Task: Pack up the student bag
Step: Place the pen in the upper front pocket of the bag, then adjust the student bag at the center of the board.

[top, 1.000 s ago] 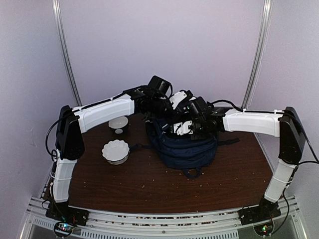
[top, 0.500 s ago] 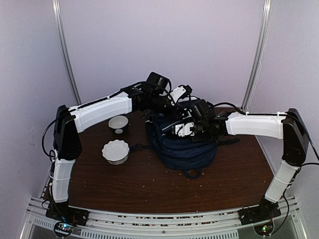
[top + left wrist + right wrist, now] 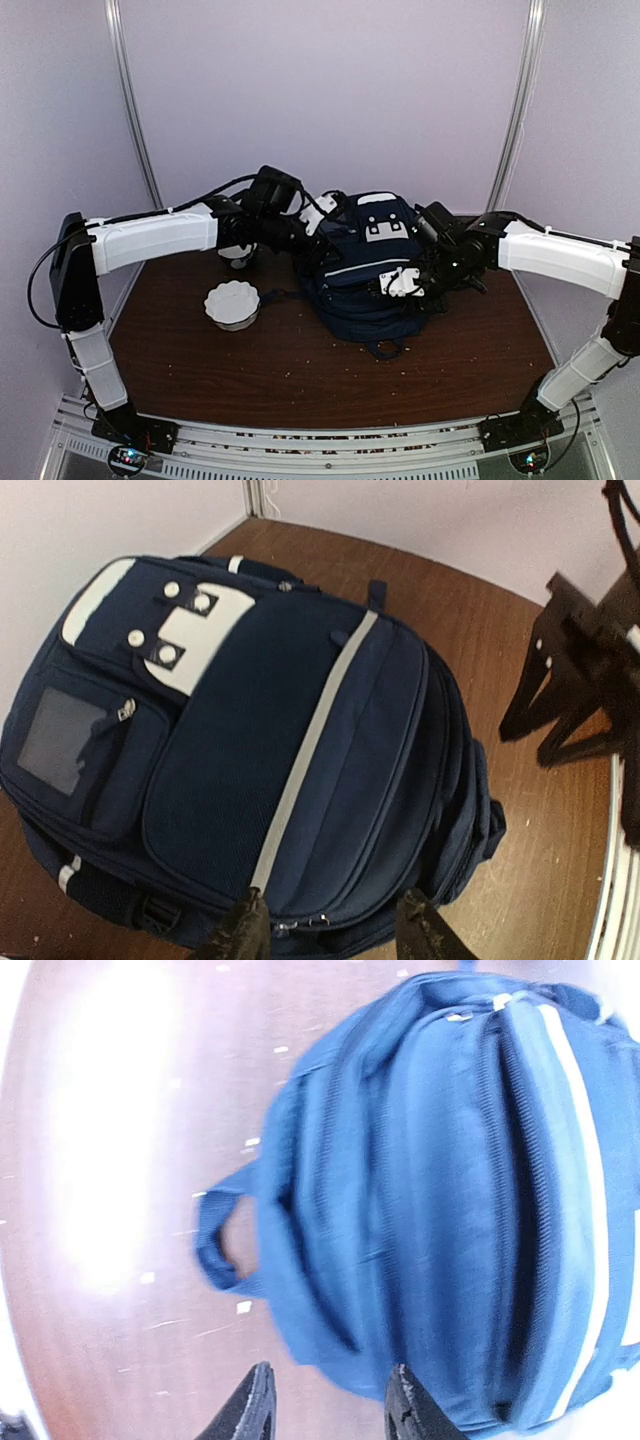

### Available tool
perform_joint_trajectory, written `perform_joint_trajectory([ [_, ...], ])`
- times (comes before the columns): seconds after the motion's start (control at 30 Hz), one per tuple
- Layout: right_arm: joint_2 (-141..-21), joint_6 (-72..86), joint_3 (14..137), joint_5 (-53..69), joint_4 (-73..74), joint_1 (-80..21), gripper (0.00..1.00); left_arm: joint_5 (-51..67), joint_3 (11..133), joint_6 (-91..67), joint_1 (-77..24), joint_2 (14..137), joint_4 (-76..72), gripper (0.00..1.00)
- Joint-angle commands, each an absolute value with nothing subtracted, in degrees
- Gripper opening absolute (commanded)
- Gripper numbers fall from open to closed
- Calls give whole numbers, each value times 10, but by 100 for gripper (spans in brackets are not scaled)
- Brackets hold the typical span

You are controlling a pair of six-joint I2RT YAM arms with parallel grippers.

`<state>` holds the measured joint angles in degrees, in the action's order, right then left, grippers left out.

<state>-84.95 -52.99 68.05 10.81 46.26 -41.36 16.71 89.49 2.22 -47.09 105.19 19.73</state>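
Observation:
The student bag (image 3: 362, 272), navy with thin white stripes and white buckle patches, lies front side up in the middle of the table. It fills the left wrist view (image 3: 250, 730) and shows blurred in the right wrist view (image 3: 450, 1190). My left gripper (image 3: 316, 226) hovers at the bag's left side; its jaws (image 3: 335, 935) stand open over the bag's zippered edge and hold nothing. My right gripper (image 3: 404, 283) is at the bag's right side, open (image 3: 328, 1405), above the bag's rim near the carry loop (image 3: 215, 1245).
A scalloped white bowl (image 3: 232, 303) stands left of the bag. A second white bowl (image 3: 238, 251) sits behind it, partly under the left arm. The right arm (image 3: 585, 675) shows dark at the right of the left wrist view. Crumbs dot the brown table (image 3: 300, 370).
Both arms have drawn back from above the bag, left arm leftwards and right arm rightwards, and the bag's front pocket now shows. The left gripper has gone from shut to open.

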Motion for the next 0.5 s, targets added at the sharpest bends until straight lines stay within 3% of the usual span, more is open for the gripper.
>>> perform_joint_trajectory([
  [0.0,-840,-501,716,212,544,-389,37,165,811,45,-454,1012,132,46],
  [0.23,-892,-406,794,267,462,-344,36,222,689,68,-427,1007,7,45],
  [0.47,-1013,-312,886,298,389,-310,35,248,688,108,-425,1062,-47,44],
])
